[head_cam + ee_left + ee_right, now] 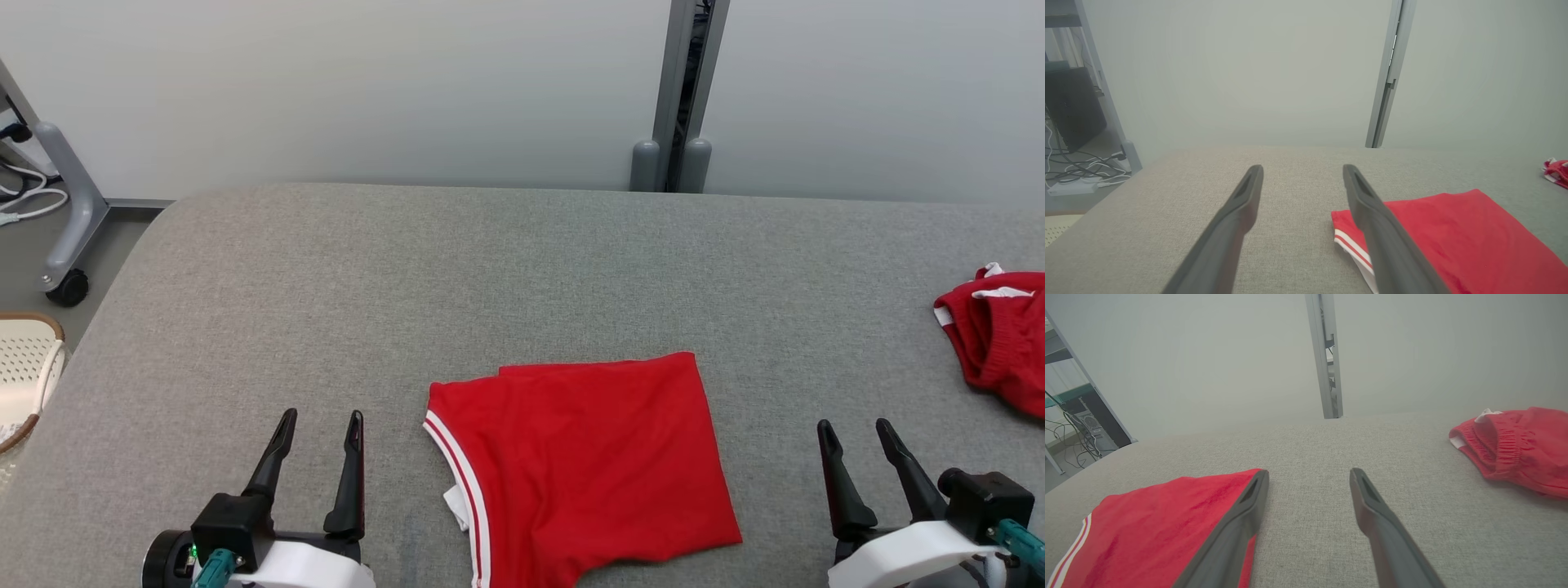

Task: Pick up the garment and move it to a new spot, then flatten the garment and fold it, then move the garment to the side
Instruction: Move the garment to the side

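The left tool stands wide, its two dark fingers apart and holding nothing, low over the grey fabric worktop near its front edge. The right tool is likewise spread wide and empty, near the front edge on the robot's right.

Between the two tools, apart from both, lies the folded red garment. It rests flat on the worktop as a rough rectangle, and its near edge runs out of the head view at the bottom. Its white-striped trim faces the left tool, with a small white patch peeping out beneath it. In the left wrist view that tool's inner finger crosses the striped edge; whether it touches the cloth I cannot tell.

Beyond the right tool, at the worktop's right edge and well apart from the folded piece, sits a crumpled red garment with a gathered waistband. Behind the worktop a pale wall carries a grey post. On the floor to the left are a wheeled stand and a woven basket.
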Motion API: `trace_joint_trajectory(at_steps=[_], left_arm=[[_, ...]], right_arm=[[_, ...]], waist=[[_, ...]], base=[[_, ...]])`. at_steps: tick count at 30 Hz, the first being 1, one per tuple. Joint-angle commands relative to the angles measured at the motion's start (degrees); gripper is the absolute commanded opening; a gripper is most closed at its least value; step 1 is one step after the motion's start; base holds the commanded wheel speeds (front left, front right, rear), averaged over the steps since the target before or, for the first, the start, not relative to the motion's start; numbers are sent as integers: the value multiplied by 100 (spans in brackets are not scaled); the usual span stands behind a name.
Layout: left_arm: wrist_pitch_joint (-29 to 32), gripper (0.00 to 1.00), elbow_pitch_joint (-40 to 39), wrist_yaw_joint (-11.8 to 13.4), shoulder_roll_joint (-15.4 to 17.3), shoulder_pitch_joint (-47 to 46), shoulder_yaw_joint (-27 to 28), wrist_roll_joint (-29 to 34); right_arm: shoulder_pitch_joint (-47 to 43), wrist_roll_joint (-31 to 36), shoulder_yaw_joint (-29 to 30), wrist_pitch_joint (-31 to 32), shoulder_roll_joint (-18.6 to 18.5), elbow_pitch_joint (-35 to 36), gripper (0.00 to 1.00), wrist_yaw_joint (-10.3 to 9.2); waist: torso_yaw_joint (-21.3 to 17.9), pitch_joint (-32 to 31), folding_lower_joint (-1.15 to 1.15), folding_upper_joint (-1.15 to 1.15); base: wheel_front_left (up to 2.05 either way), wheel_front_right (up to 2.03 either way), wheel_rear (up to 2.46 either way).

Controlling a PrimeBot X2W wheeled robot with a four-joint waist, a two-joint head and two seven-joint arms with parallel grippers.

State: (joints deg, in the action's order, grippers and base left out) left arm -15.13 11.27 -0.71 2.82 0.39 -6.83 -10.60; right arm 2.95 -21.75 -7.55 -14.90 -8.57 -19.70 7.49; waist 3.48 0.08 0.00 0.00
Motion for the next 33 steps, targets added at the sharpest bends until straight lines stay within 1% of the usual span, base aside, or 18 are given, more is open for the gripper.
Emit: trace_joint_trajectory(at_steps=[1, 4, 8, 10, 12, 18, 19, 20, 25, 29, 33], left_arm=[[-4, 100, 17, -23, 21, 20, 3, 4], [-4, 100, 10, -25, 21, 7, -13, -3], [-4, 100, 9, -31, 22, -123, -66, -28], [-4, 100, 17, -25, 20, -168, -91, -42], [-4, 100, 45, -25, 22, -226, -113, -49], [-4, 100, 139, -44, 22, -406, -198, -12], [-4, 100, 151, -45, 20, -433, -213, 2], [-4, 100, 151, -45, 20, -433, -213, 2], [-4, 100, 194, -56, 21, -516, -232, 44], [-4, 100, 209, -75, 20, -575, -238, 54], [-4, 100, 220, -82, 20, -595, -257, 75]], right_arm=[[14, -59, 1, -29, -53, -24, 100, 2], [40, -157, -80, -28, -66, -48, 100, 2], [251, -439, -503, 86, -240, -220, 100, 2], [410, -719, -756, 243, -310, -305, 100, 2], [608, -954, -1046, 409, -467, -410, 100, 2], [1145, -2022, -1806, 850, -798, -675, 100, 2], [1220, -2211, -1919, 917, -842, -723, 100, 2], [1220, -2211, -1919, 917, -842, -723, 100, 2], [1524, -3030, -2481, 1234, -1094, -891, 100, 2], [1729, -3547, -2850, 1378, -1241, -1001, 100, 2], [1895, -3890, -3191, 1395, -1297, -1119, 100, 2]], waist=[[8, 2, 0, 0], [25, 49, 0, 0], [72, 224, 0, 0], [100, 342, 0, 0], [139, 438, 0, 0], [310, 671, 0, 0], [343, 699, 0, 0], [343, 699, 0, 0], [495, 811, 0, 0], [600, 888, 0, 0], [683, 944, 0, 0]], base=[[0, 0, 0], [0, 0, 0], [0, 0, 0], [0, 0, 0], [0, 0, 0], [0, 0, 0], [0, 0, 0], [0, 0, 0], [0, 0, 0], [0, 0, 0], [0, 0, 0]])
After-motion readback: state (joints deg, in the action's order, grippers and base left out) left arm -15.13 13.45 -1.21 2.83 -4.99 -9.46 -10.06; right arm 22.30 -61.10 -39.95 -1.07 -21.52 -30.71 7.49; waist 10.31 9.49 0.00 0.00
